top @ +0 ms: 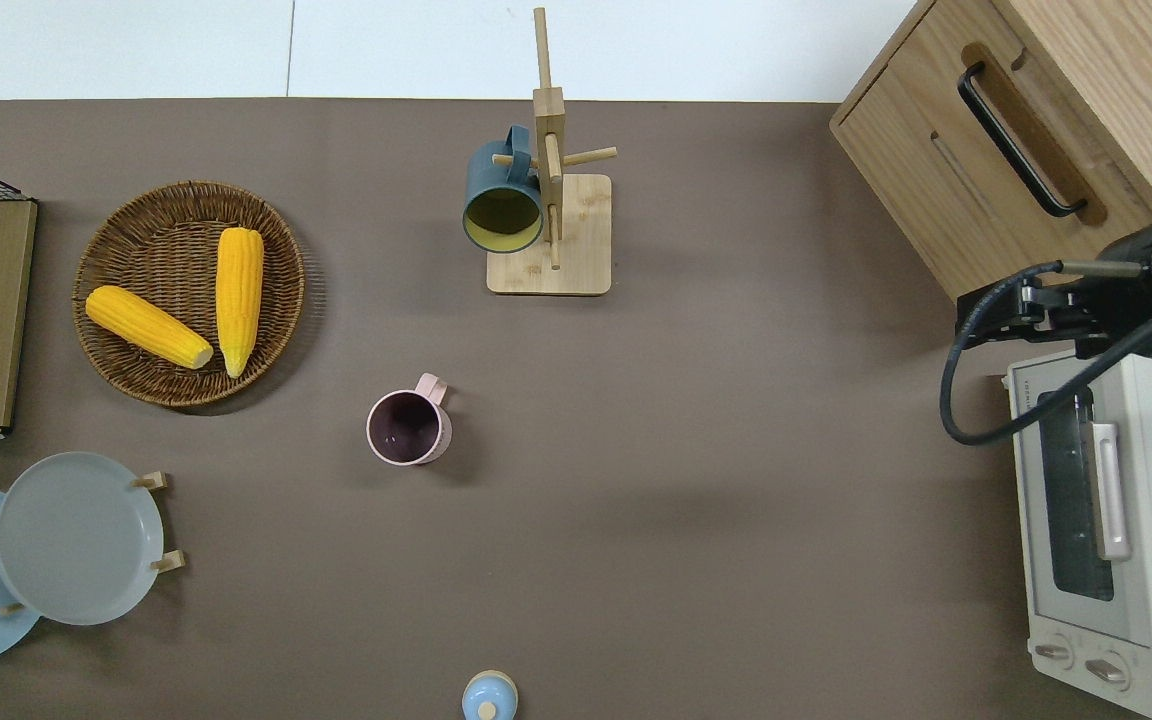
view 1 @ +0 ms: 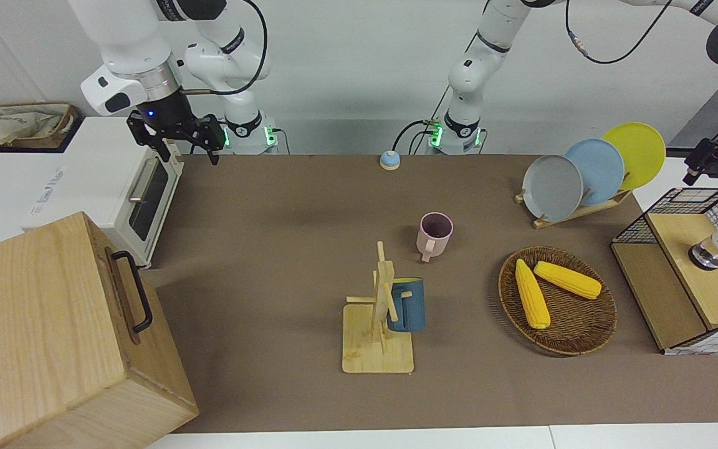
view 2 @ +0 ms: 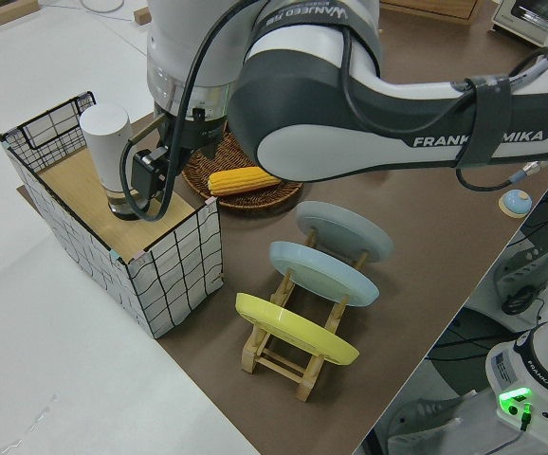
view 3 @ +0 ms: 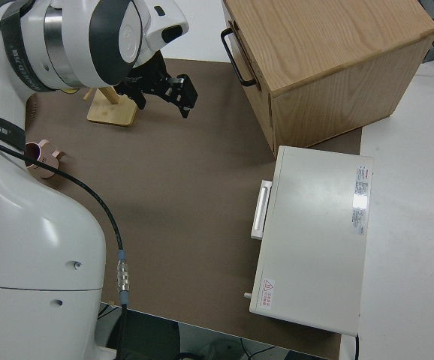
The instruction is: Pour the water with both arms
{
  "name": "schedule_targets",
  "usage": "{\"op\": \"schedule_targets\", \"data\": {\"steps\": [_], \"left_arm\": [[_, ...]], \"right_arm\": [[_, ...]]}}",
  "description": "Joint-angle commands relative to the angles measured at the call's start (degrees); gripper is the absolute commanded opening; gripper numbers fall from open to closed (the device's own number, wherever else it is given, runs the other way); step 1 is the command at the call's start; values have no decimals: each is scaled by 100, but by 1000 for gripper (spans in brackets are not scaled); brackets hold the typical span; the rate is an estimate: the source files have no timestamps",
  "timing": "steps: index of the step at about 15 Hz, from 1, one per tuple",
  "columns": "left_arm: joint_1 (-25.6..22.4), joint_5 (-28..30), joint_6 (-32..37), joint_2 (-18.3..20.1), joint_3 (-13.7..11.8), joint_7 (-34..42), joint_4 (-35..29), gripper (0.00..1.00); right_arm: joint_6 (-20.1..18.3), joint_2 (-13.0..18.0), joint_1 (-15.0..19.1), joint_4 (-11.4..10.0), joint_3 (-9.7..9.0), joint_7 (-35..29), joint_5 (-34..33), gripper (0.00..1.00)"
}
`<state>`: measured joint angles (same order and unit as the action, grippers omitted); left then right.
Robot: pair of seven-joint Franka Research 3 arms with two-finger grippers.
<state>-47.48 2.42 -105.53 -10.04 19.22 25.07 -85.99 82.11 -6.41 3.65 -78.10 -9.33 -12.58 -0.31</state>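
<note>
Currently your left pincer point(view 2: 146, 185) closes in on the white bottle point(view 2: 106, 156), grip undeterminable; right pincer point(view 1: 181, 138) hangs open, empty. Next: secure bottle, fetch pink mug point(view 1: 435, 234).

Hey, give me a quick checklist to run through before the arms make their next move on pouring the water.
1. Pink mug upright on the mat, mouth clear: ok.
2. White bottle upright on the wire crate: ok.
3. Left gripper close beside the bottle; grasp on it: cannot tell.
4. Right gripper empty, jaws open: ok.
5. Right gripper at the mug: not ok, it hangs by the toaster oven.
6. Water in the bottle: cannot tell.
</note>
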Motion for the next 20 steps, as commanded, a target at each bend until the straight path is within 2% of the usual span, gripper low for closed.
{"op": "schedule_targets", "data": {"steps": [1,4,10,12,14,15,16,18,20], "left_arm": [[46,-444,698,300,546,-983,-6,998],[46,-462,1025,335,1065,-1487,-6,998],[54,-462,1578,485,1637,-1513,-6,998],[176,-436,1832,511,1682,-1522,-6,998],[650,-427,2035,520,1463,-1531,-6,998],[930,-418,2123,572,1262,-1548,-6,1000],[1351,-375,2150,660,964,-1618,-6,998],[2291,-322,2238,748,209,-1934,-32,998],[2978,-182,2326,784,-390,-1988,-49,1000]], "right_arm": [[59,105,136,-127,-95,116,40,990],[59,105,136,-127,-95,116,40,990],[59,105,136,-135,-95,116,40,990],[59,105,136,-127,-95,116,40,990],[59,105,136,-127,-95,116,40,990],[59,105,144,-135,-95,116,40,990],[59,105,136,-127,-95,116,40,990],[59,105,136,-135,-95,116,40,990],[59,105,136,-127,-95,116,40,992]]}}
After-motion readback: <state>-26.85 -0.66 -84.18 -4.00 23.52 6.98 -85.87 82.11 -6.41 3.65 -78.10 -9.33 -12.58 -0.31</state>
